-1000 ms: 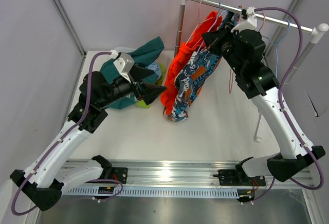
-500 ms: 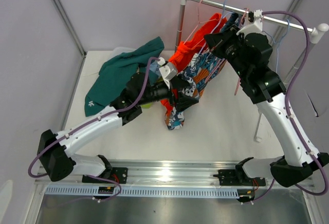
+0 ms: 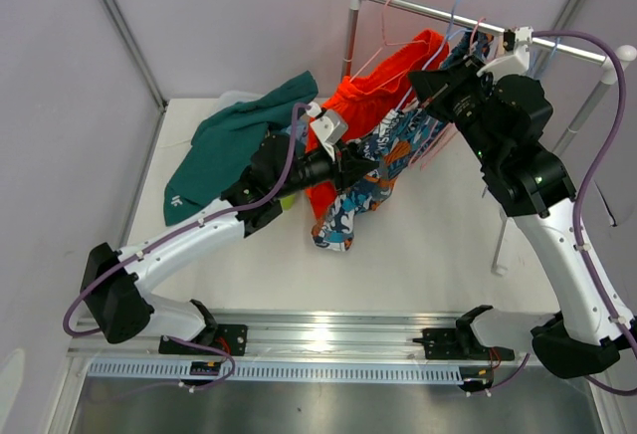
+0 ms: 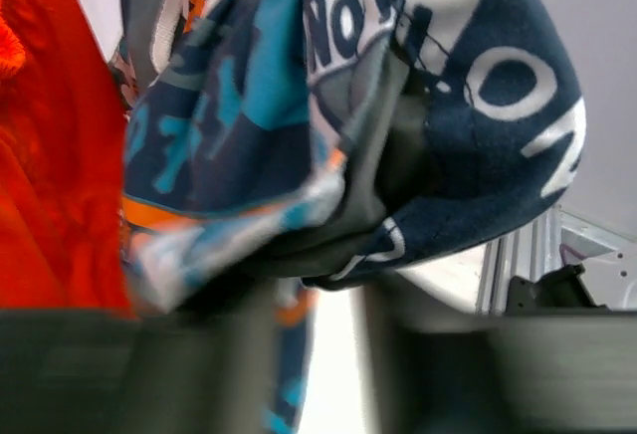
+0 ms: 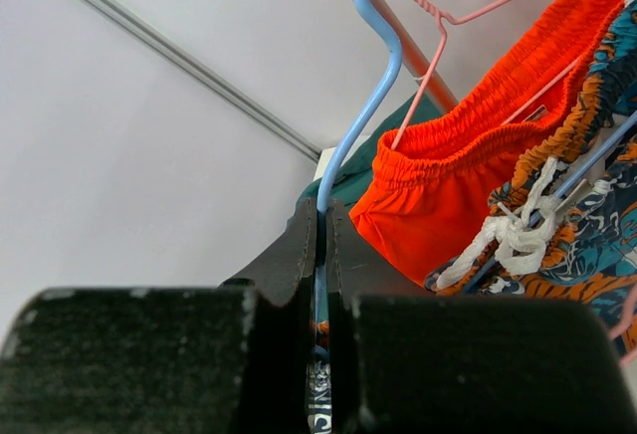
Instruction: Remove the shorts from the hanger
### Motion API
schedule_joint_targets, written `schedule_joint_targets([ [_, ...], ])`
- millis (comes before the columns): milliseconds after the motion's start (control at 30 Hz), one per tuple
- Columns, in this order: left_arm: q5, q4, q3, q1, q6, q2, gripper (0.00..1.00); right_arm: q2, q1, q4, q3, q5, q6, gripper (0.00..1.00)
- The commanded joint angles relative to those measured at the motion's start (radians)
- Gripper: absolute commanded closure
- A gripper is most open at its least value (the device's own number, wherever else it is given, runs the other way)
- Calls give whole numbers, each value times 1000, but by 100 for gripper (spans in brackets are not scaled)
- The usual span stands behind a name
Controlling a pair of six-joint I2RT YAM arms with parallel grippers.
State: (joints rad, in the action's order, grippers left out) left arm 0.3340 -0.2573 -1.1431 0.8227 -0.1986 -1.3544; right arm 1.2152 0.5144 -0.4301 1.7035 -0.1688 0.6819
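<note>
The printed teal-white-orange shorts (image 3: 348, 210) hang from a blue hanger (image 3: 463, 6) on the rail, beside the bright orange shorts (image 3: 383, 91) on a pink hanger (image 5: 428, 66). My right gripper (image 3: 430, 84) is shut on the blue hanger's wire (image 5: 383, 76), which runs between its fingers (image 5: 320, 225). My left gripper (image 3: 356, 168) is pushed into the printed shorts (image 4: 249, 106). Its blurred jaws (image 4: 318, 290) stand narrowed around a dark fold of that fabric, and whether they pinch it does not show. The orange shorts (image 4: 50, 155) fill the left edge of the left wrist view.
Dark teal shorts (image 3: 234, 140) lie heaped at the back left of the table, over other shorts. The metal rail (image 3: 408, 3) spans the back right on a post (image 3: 348, 51) and a slanted leg (image 3: 587, 106). Walls close in on both sides.
My left arm swung right from the pile to the printed shorts and its jaws narrowed. My right gripper carried the blue hanger rightwards and up, spreading the shorts.
</note>
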Motion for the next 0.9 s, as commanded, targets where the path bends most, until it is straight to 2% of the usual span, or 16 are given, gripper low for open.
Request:
schedule_joint_targets([
  [0,-32,-54,-37,4,10,6,85,-36,6,77,12,-17,-4,100],
  [33,-33,-56,-40,4,7,9,96,-34,6,79,12,-17,-5,100],
  [67,-33,-59,-37,4,4,17,100,-33,6,79,12,-14,-5,100],
  [233,-4,-122,54,7,-22,75,100,-16,-1,86,10,-18,-8,100],
  [333,-16,-152,184,39,-35,156,100,13,-22,88,48,-11,-18,100],
  [433,-65,-161,268,105,-39,262,100,61,-51,64,128,11,-25,100],
  [467,-81,-166,364,146,-42,287,100,70,-60,54,145,17,-33,100],
  [600,-170,-184,540,246,-67,382,100,109,-97,39,215,31,-36,100],
  [700,-210,-198,621,294,-88,423,100,115,-131,39,222,46,-19,100],
  [867,-205,-194,631,300,-87,423,100,95,-169,51,170,68,11,100],
])
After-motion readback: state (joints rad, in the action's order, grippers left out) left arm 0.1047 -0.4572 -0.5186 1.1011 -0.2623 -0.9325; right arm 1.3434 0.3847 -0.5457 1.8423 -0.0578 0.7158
